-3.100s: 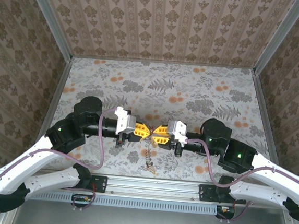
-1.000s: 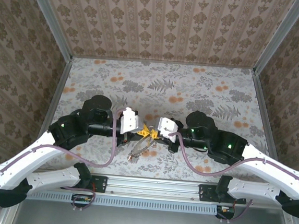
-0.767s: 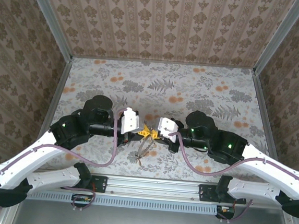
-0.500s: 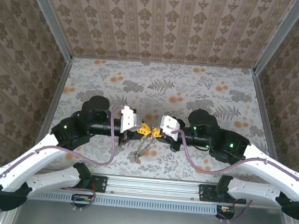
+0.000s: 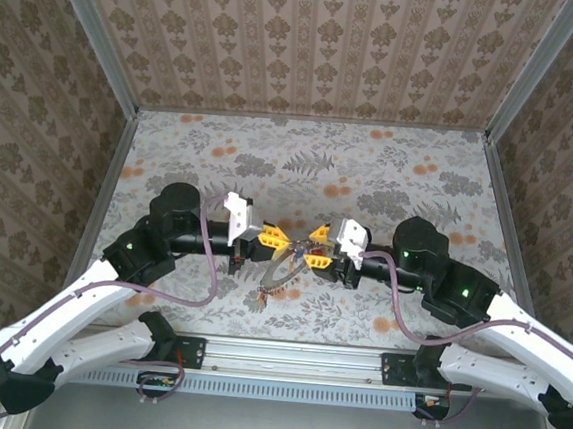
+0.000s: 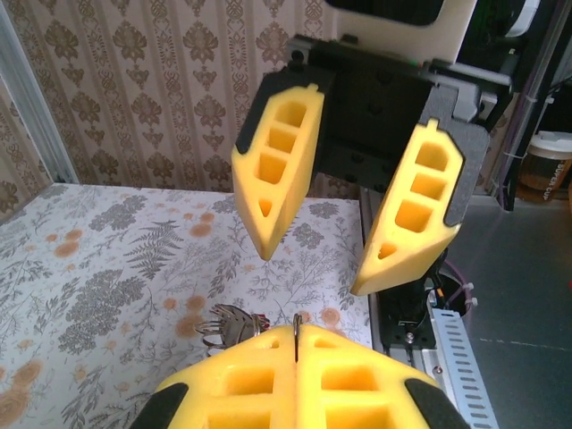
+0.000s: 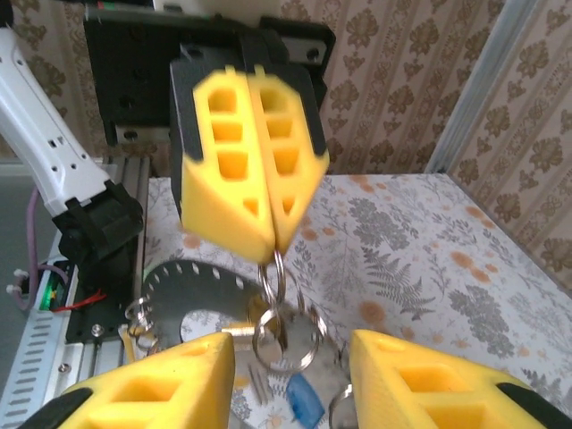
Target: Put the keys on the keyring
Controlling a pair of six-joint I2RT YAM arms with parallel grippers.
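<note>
keyring (image 7: 189,272) hanging downward, left pincer (image 7: 271,248) clamped

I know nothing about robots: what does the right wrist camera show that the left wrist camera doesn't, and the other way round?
Right wrist camera: the left gripper facing it, yellow fingertips shut on a thin silvery metal ring, with more rings and a small blue plastic key head dangling below. Left wrist camera: the right gripper facing it, yellow fingers spread open, nothing between them. Shared: the flower-patterned tabletop, the patterned brown wall, and that pinched ring, seen from the left wrist as a sliver between its own closed fingers.
</note>
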